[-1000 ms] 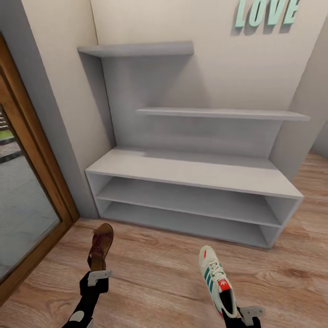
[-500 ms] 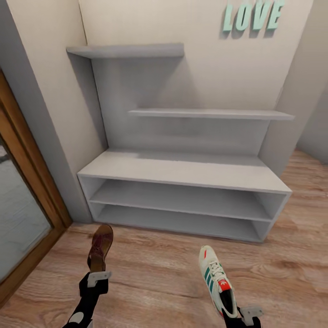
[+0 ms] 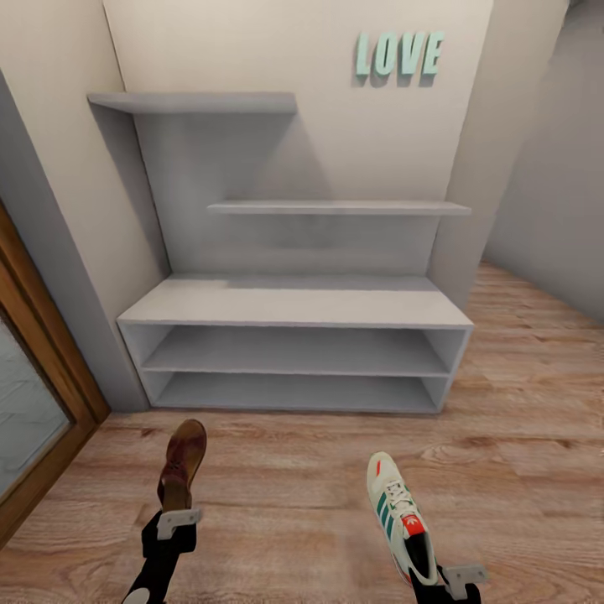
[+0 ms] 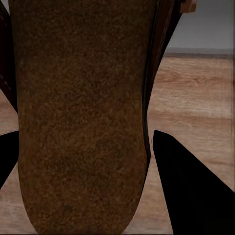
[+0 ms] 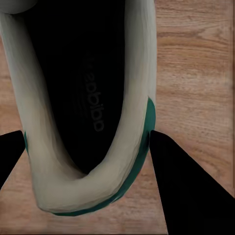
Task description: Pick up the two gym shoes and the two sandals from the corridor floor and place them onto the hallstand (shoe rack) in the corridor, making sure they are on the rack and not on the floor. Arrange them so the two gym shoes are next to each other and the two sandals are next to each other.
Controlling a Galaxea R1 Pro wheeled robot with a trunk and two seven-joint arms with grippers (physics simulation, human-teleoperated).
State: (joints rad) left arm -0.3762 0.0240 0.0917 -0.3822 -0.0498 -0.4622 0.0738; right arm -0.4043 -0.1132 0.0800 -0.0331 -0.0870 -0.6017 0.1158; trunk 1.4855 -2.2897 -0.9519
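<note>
Got one in each arm right now: left pincer (image 3: 172, 522) clamped on the heel of a brown sandal (image 3: 184, 463), right pincer (image 3: 457, 579) closed on the heel of a white gym shoe (image 3: 400, 516), both over the floor (image 3: 285, 495) facing the hallstand (image 3: 294, 306). Both look light; the sandal's thin and floppy-ish, so I reckon heel grips are the safest bet.

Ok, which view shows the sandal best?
The head view: the whole sandal shows there, heel in the left pincer, toe toward the rack. The left wrist view gives a close look at its tan footbed between the dark fingers, with the ends cut off.
</note>
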